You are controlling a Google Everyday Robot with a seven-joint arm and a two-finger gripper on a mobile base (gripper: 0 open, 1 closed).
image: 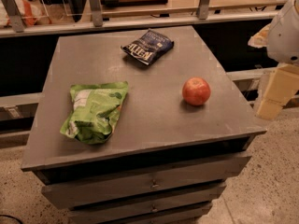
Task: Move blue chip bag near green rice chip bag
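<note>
- All told, counted three things on the cabinet top (140,139): two bags and an apple (196,91).
- Found the blue chip bag (147,45) lying flat at 12 o'clock of the top, near the far edge, touching nothing.
- Saw it skewed, one corner toward 6 o'clock; could not call its long axis, with both sides much alike in length.
- Placed the green rice chip bag (96,111) at 8 o'clock of the top, well apart from the blue chip bag and at about 7 o'clock from it.
- Made out the gripper (275,94) off the right edge, at 3 o'clock, clear of the top.
- Found it standing fully parted.
- Read the blue chip bag at roughly 10 o'clock from the gripper, with the apple nearer, at 9 o'clock.
- Judged the task not yet begun: reach toward 10 o'clock first, passing behind the apple, then carry toward 7 o'clock and set down just beside the green rice chip bag.
</note>
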